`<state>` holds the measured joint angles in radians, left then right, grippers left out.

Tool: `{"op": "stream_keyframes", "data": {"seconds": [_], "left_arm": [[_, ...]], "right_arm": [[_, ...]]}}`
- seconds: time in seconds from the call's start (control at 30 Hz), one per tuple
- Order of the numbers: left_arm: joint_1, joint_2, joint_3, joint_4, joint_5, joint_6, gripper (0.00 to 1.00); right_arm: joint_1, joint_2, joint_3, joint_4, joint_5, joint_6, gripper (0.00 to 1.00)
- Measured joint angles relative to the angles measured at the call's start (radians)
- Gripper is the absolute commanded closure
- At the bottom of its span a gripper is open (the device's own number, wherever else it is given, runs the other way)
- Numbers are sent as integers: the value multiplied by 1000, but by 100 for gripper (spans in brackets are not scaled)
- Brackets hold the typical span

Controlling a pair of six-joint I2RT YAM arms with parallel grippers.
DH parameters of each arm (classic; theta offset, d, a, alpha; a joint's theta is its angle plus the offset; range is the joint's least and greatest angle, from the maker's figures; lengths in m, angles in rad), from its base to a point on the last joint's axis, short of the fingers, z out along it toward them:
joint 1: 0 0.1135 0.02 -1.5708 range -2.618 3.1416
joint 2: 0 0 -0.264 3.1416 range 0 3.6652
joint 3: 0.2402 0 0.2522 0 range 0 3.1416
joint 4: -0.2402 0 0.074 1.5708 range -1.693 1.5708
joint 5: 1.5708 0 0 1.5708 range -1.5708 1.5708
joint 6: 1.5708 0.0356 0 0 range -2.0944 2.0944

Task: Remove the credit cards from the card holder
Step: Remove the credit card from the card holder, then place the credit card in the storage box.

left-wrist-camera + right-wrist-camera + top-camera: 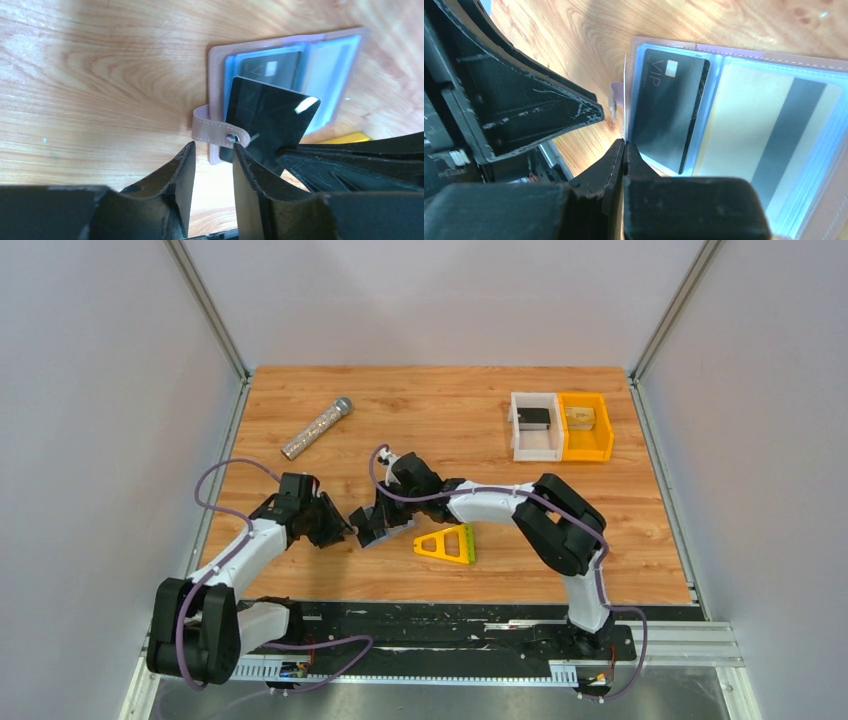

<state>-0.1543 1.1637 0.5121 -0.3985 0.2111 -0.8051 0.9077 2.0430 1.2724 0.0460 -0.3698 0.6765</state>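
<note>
Both my arms reach low to the middle of the counter [450, 405]. My right tool [624, 148] is clamped on a black credit card [270, 120] over the open card holder [216, 75]. My left tool [213, 152] stands apart by the strap [210, 127].

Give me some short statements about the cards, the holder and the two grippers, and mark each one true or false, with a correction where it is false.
1. The right gripper pinches a black card by its edge. True.
2. The left gripper is shut on the strap. False: its jaws stand apart with nothing between them, and the strap lies just ahead.
3. The card holder lies open on the table. True.
4. The holder is empty. False: a VIP card and a gold card sit in its sleeves.
5. The triangular frame is in the orange bin. False: it lies on the table near the right gripper.
</note>
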Motion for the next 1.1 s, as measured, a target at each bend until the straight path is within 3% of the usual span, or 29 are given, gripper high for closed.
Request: {"op": "stream_keyframes", "data": {"seconds": [0.3,0.6,0.83,1.1], "left_arm": [[0,-140,143,-93,97,10,36],[0,-237,211,-119,250,-34,22],[0,-308,195,-40,370,-152,20],[0,-287,109,61,455,-251,21]], "right_arm": [[-3,-249,-112,0,117,-246,100],[47,-536,-406,220,275,-766,100],[127,-598,-505,336,388,-1086,100],[177,-638,-534,428,459,-1216,100]]}}
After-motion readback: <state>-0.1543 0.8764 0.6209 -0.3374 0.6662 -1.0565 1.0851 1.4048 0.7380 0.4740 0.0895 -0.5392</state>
